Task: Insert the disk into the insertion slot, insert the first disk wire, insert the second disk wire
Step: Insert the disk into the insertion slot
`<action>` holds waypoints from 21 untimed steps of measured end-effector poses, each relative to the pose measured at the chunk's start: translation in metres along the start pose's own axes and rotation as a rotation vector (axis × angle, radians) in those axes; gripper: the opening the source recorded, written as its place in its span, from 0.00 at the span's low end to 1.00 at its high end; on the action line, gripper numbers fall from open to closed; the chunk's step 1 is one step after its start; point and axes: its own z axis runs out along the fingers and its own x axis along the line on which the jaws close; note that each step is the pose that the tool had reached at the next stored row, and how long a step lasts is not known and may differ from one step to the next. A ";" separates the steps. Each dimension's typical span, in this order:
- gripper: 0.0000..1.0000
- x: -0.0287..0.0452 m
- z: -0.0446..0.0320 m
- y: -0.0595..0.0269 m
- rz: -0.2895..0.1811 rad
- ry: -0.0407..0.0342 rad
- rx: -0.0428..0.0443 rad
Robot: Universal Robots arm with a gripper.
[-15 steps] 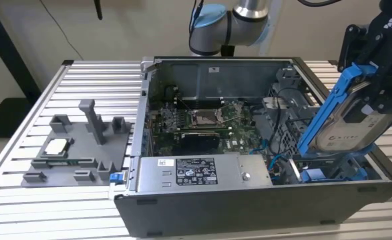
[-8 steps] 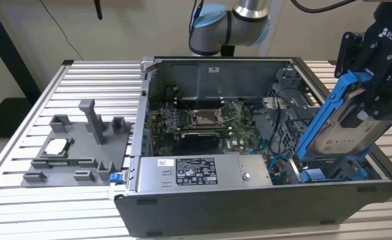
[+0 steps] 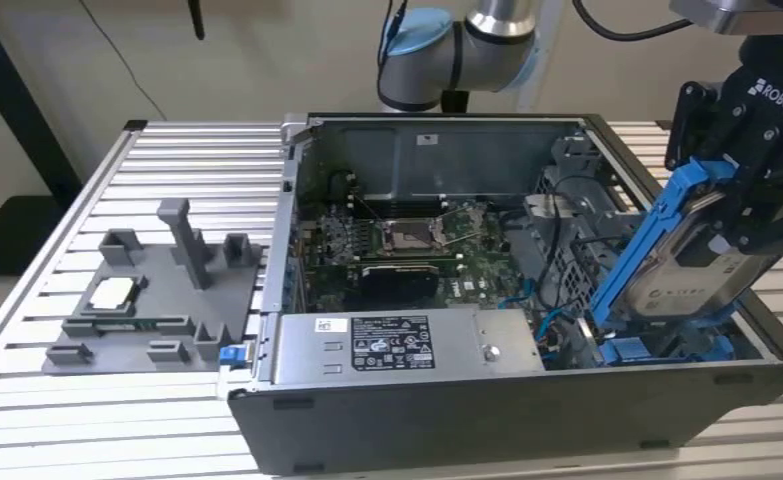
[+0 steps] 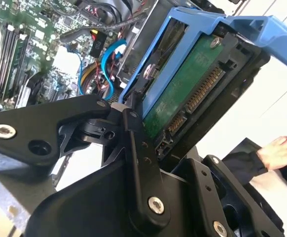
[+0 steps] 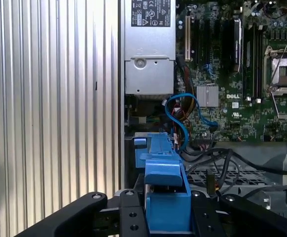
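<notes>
Blue-framed, the disk (image 3: 679, 283) is pinched between the jaws of the gripper (image 3: 727, 232) at the exterior view's right, its long axis steeply tilted, lower end close over the insertion slot (image 3: 658, 348) in the computer case (image 3: 498, 425).

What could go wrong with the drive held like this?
1. The silver-grey hard drive in its blue plastic carrier, held tilted by the black gripper over the dark grey sheet-metal drive bay, may jam on the bay's edge.
2. The looped blue cable beside the bay might get pinched.
3. A person's hand is nearby.
</notes>
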 end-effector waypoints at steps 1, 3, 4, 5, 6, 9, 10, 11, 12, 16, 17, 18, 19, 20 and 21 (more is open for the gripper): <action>0.33 0.0000 0.0000 0.0000 0.000 0.0000 0.0000; 0.33 0.0000 0.0001 -0.0002 0.000 -0.0002 0.0000; 0.33 0.0000 0.0002 -0.0002 0.000 -0.0001 0.0000; 0.33 0.0000 0.0005 -0.0002 0.000 -0.0003 0.0000; 0.33 0.0000 0.0009 -0.0002 0.000 -0.0003 0.0000; 0.33 0.0000 0.0028 -0.0010 0.000 -0.0003 0.0000; 0.33 0.0000 0.0036 -0.0015 0.000 -0.0004 0.0000; 0.33 0.0000 0.0045 -0.0022 0.000 -0.0007 0.0000; 0.33 0.0000 0.0057 -0.0029 0.000 -0.0017 0.0000; 0.33 -0.0019 0.0112 -0.0043 0.000 -0.0052 -0.0001; 0.33 -0.0030 0.0128 -0.0045 -0.001 -0.0063 -0.0001; 0.33 -0.0043 0.0140 -0.0048 -0.001 -0.0072 -0.0001; 0.33 -0.0055 0.0151 -0.0051 -0.002 -0.0081 -0.0002; 0.33 -0.0061 0.0163 -0.0056 -0.005 -0.0095 -0.0002; 0.33 -0.0062 0.0171 -0.0068 -0.007 -0.0108 -0.0002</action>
